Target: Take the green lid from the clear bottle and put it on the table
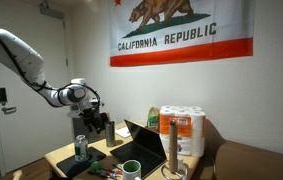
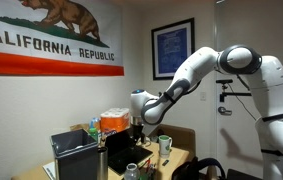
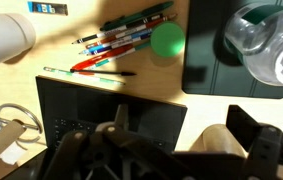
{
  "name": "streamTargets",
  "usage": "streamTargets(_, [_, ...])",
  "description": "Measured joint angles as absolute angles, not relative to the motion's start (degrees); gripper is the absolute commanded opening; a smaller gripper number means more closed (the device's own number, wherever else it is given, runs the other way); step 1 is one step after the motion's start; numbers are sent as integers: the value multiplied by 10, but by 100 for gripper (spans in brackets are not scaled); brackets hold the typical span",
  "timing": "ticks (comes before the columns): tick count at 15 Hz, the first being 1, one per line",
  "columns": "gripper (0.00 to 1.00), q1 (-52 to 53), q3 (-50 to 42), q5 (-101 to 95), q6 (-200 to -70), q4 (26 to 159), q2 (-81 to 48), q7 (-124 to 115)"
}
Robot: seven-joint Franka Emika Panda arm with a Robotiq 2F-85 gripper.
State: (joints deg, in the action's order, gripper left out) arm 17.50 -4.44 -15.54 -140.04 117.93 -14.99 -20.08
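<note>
**Green lid [image 3: 167, 40] down on the table – job looks all but done**

In an exterior view: the gripper [image 1: 89, 120] hangs over the table [image 1: 61, 158], above and near the clear bottle [image 1: 81, 148], not touching it. Fingers and lid are too small to read here. Count: 1 bottle, 1 green-and-white cup [image 1: 131, 168], 1 pack of paper towel rolls [image 1: 186, 132].

In an exterior view: the gripper [image 2: 136, 125] sits above the clutter. I can make out the bottle, but not the lid or the jaw state. 1 cup [image 2: 166, 147].

Wrist view: 1 green lid lies flat on bare wood, just beside the dark mat [image 3: 211, 75] and the pens [image 3: 121, 45]. There are approx. seven pens, but they overlap, so that's not certain. 1 clear bottle [image 3: 266, 40] is seen from above on the mat, no cap on it, apart from the lid. The fingers [image 3: 249, 135] are spread, w/ nothing between them.

Judgement: the placing step is done. The next move needs only a clean lift away, w/o brushing bottle or pens.
</note>
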Motion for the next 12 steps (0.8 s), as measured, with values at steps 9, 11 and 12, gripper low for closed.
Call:
streamTargets(9, [100,162,36,-139,-1340,1180,-90,-205])
streamTargets(11, [100,161,44,-133,-1339,1181,-90,-204])
streamTargets(12, [100,160,47,-131,-1338,1181,-90,-204])
